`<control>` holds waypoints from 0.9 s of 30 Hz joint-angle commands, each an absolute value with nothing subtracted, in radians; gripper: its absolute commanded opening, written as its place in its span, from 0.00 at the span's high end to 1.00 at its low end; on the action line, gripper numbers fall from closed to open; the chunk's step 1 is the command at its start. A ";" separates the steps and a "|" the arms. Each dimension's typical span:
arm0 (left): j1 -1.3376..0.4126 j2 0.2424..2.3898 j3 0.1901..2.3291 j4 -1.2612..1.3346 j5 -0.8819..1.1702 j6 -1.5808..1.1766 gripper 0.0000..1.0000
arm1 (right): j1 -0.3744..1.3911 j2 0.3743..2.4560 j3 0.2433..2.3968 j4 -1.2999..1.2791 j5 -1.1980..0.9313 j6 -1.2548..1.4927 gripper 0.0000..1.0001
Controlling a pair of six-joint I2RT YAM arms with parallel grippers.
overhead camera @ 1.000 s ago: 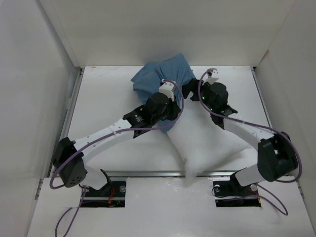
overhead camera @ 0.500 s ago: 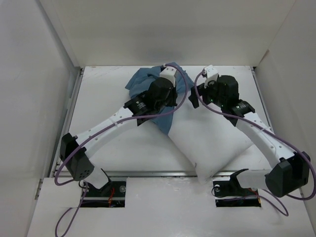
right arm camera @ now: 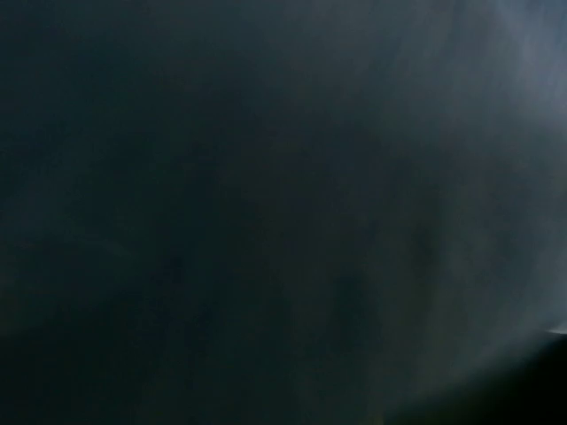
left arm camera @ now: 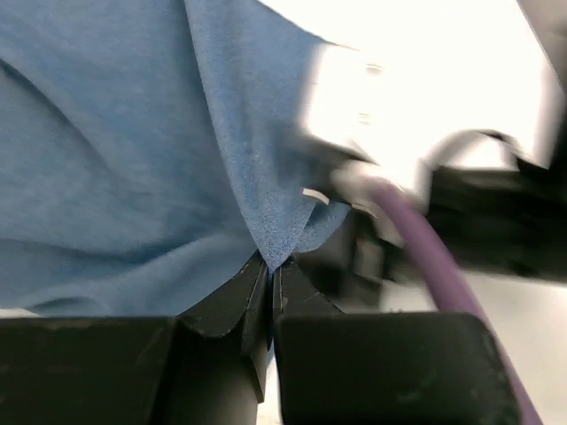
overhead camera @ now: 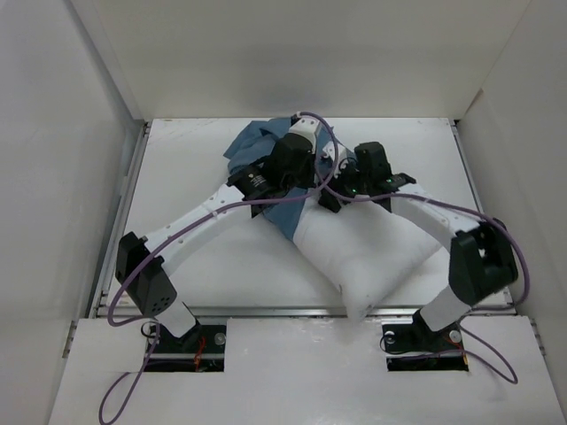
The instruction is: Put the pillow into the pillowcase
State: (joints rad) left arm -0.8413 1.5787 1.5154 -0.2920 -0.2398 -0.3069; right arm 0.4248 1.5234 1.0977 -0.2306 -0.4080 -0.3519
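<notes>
Pillow point(overhead camera: 376, 252): on worktop point(overhead camera: 177, 168), long axis diagonal, far-left end inside pillowcase point(overhead camera: 248, 146) mouth.
Left hand point(left arm camera: 268, 276): pinched closed on pillowcase hem.
Right hand point(overhead camera: 335, 188): beside it, seemingly buried in cloth; opening cannot be told.

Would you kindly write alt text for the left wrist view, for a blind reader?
The left gripper, jaws closed, pinches a fold of the slate-blue pillowcase, which fills the frame's left. Right of it, blurred, are a purple cable and black arm parts.
</notes>
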 commanded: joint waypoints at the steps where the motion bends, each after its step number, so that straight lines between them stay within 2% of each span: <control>1: -0.845 1.571 1.571 -0.273 -0.200 -0.279 1.00 | 0.468 1.728 1.201 -0.288 -0.381 -0.327 0.25; 2: -0.845 1.562 1.571 -0.264 -0.199 -0.279 1.00 | 0.468 1.758 1.259 -0.288 -0.371 -0.310 0.62; 4: -0.845 1.562 1.580 -0.264 -0.177 -0.267 1.00 | 0.457 1.773 1.307 -0.261 -0.371 -0.201 1.00; 6: -0.845 1.562 1.580 -0.264 -0.164 -0.267 1.00 | 0.439 1.671 1.283 -0.175 -0.397 -0.111 1.00; 7: -0.845 1.562 1.592 -0.264 -0.149 -0.258 1.00 | 0.428 1.617 1.246 -0.035 -0.397 -0.045 1.00; 9: -0.845 1.562 1.592 -0.255 -0.140 -0.258 1.00 | 0.437 1.487 1.041 0.186 -0.295 0.018 1.00; 10: -0.856 1.562 1.604 -0.255 -0.140 -0.249 1.00 | 0.437 1.362 0.963 0.424 -0.260 0.069 1.00; 12: -0.865 1.562 1.623 -0.255 -0.140 -0.239 1.00 | 0.446 1.271 0.818 0.576 -0.259 0.078 1.00; 14: -0.885 1.571 1.670 -0.255 -0.117 -0.218 1.00 | 0.468 1.206 0.787 0.677 -0.268 0.103 1.00; 19: -0.919 1.591 1.746 -0.264 -0.016 -0.206 1.00 | 0.532 1.221 0.698 1.022 -0.062 0.208 1.00; 24: -0.980 1.571 1.718 -0.267 0.110 -0.227 1.00 | 0.589 1.403 0.699 1.467 0.213 0.265 1.00; 27: -1.014 1.560 1.665 -0.294 0.127 -0.276 1.00 | 0.600 1.485 0.802 1.482 0.386 0.291 1.00</control>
State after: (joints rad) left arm -0.9226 1.6070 1.6829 -0.3260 -0.0559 -0.2157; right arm 0.5907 1.4498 0.6674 0.9951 0.1318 0.2253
